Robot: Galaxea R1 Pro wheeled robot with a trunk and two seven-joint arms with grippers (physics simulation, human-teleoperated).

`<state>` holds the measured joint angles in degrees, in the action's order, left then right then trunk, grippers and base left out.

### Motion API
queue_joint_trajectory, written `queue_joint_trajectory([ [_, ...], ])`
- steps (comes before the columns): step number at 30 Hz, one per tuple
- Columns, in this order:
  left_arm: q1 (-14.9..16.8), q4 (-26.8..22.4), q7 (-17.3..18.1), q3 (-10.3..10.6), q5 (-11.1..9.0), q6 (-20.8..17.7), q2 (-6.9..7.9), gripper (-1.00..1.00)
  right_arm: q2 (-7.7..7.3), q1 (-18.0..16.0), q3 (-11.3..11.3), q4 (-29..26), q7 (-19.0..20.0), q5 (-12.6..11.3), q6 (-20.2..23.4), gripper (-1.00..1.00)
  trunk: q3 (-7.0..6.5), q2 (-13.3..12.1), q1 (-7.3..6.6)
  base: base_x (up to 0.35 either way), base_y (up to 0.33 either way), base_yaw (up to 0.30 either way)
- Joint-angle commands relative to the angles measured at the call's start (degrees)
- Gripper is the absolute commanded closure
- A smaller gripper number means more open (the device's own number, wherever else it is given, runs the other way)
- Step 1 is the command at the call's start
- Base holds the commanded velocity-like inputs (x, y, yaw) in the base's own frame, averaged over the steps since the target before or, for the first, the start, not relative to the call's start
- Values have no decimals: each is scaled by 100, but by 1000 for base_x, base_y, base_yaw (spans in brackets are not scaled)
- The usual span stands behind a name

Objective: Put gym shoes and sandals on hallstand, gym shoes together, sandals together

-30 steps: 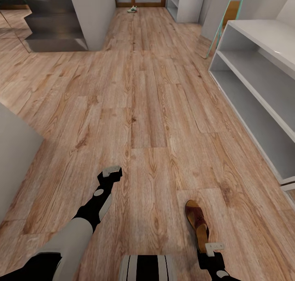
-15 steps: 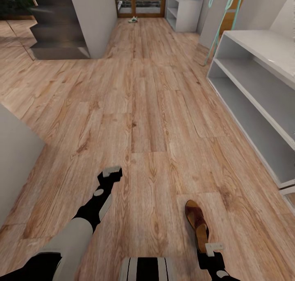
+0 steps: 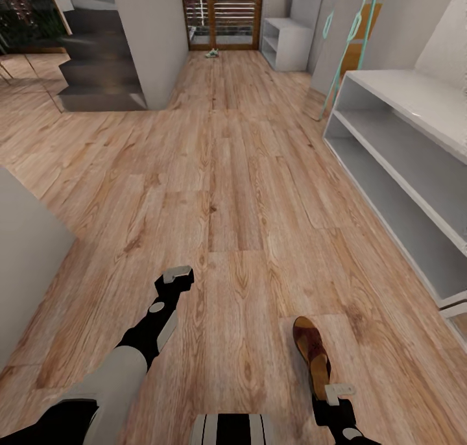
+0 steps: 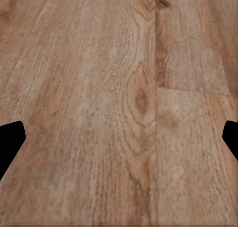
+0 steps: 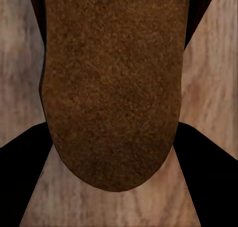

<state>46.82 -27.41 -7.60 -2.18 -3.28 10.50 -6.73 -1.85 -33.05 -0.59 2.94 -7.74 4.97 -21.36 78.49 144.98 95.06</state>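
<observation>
Treat the sandal (image 3: 312,354) as the item most likely to be lost: you hold it only at its heel end, so the long toe end projects well beyond the right end effector (image 3: 340,391) along the corridor, and a fast swing or a bump of that toe against the hallstand's front edge can lever it out of the grip and drop it onto the corridor floor (image 3: 233,172). The hallstand stands beside the sandal on the robot's right, with its bench top and both shelf compartments carrying no shoes; judge your approach so the toe clears the shelf lip before you lower. In the right wrist view the sandal's dark brown insole (image 5: 111,88) lies between the two dark fingers (image 5: 25,182), which sit against its heel on either side, so the right end effector appears clamped on the sandal. The left end effector (image 3: 176,275) hangs over bare floor on the side of the sandal away from the hallstand; its fingers (image 4: 10,142) stand wide apart and hold nothing. One gym shoe (image 3: 211,53) lies far down the corridor beyond the hallstand, near the slatted door (image 3: 222,10), on the floor.
</observation>
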Motion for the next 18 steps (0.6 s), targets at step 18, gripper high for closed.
queue_joint_trajectory([
  [18, 3, 720, -5, -37, -41, 14, -3, -100, 17, -8, -15, -793, -34, 48, -58, 100, -396, -23, -47, 0, 0, 0],
])
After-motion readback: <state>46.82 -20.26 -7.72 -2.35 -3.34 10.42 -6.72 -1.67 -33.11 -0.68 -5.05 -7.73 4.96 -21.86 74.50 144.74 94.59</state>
